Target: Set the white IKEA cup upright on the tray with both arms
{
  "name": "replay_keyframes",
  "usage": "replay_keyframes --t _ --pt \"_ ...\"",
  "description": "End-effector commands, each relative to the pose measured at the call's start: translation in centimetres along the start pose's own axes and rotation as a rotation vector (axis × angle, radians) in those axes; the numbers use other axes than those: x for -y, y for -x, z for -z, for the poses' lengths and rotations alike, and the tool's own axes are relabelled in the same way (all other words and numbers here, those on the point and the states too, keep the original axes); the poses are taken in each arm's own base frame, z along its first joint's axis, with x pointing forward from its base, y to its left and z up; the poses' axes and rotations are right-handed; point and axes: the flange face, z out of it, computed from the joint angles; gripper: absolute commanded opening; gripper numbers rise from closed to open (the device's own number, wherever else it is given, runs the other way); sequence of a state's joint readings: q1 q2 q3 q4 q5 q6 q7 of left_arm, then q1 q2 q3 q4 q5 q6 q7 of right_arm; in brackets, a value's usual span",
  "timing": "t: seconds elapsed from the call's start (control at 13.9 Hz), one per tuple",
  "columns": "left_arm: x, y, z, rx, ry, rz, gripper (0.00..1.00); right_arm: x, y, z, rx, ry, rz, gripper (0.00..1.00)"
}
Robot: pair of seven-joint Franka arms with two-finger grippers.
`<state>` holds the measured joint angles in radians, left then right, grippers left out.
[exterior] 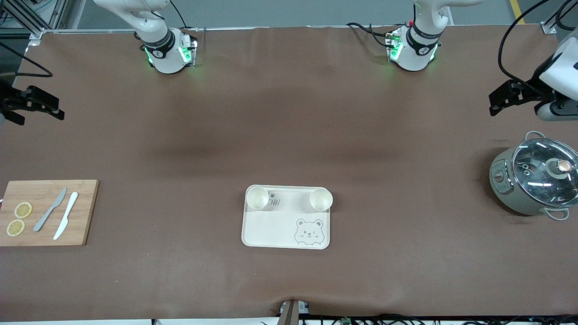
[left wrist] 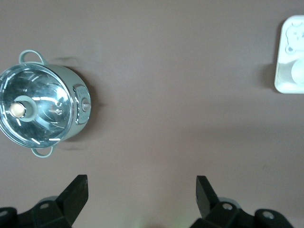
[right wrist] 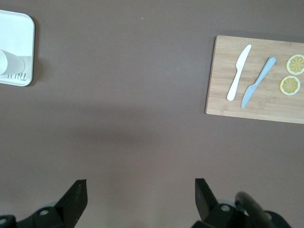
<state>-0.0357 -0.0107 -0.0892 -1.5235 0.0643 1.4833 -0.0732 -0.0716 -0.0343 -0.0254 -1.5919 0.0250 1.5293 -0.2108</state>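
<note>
The cream tray (exterior: pixel 271 230) with its bear drawing lies mid-table, near the front camera. Two white cups stand upright on its farther edge: one (exterior: pixel 257 197) toward the right arm's end, the other (exterior: pixel 321 199) toward the left arm's end. My left gripper (exterior: pixel 493 104) hangs open over the table's left-arm end, holding nothing, with bare table under it. My right gripper (exterior: pixel 43 113) is open and empty over the right-arm end (right wrist: pixel 141 190). Each wrist view catches a corner of the tray (left wrist: pixel 287 61) (right wrist: pixel 19 42) and part of a cup (left wrist: pixel 298 71) (right wrist: pixel 7 61).
A grey-green pot (exterior: pixel 533 180) (left wrist: pixel 40 110) with a glass lid stands at the left arm's end. A wooden cutting board (exterior: pixel 45 230) (right wrist: pixel 256 95) with two knives and two lemon slices lies at the right arm's end. Brown cloth covers the table.
</note>
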Motion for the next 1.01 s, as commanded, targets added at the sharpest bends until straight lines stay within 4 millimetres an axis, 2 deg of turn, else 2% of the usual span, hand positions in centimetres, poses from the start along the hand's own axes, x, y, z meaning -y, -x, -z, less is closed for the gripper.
replay_keyframes --t 0.0,0.14,0.5,0.86,0.93 --pt "-1.7 0.1 -0.2 0.016 0.010 -0.043 1.00 -0.2 0.3 0.4 0.007 0.020 0.001 1.00" --pt "-2.0 0.3 -0.8 0.032 0.008 -0.048 1.00 -0.1 0.2 0.4 0.005 0.019 0.004 1.00" --pt "-1.5 0.9 -0.4 0.039 0.010 -0.097 1.00 -0.1 0.3 0.6 0.003 0.016 0.001 1.00" --pt "0.9 1.2 0.0 0.044 0.024 -0.124 1.00 -0.8 0.4 0.6 -0.003 0.018 -0.015 1.00" --pt "0.7 1.3 0.0 0.045 0.029 -0.120 1.00 -1.4 0.5 0.6 -0.006 0.020 -0.025 1.00"
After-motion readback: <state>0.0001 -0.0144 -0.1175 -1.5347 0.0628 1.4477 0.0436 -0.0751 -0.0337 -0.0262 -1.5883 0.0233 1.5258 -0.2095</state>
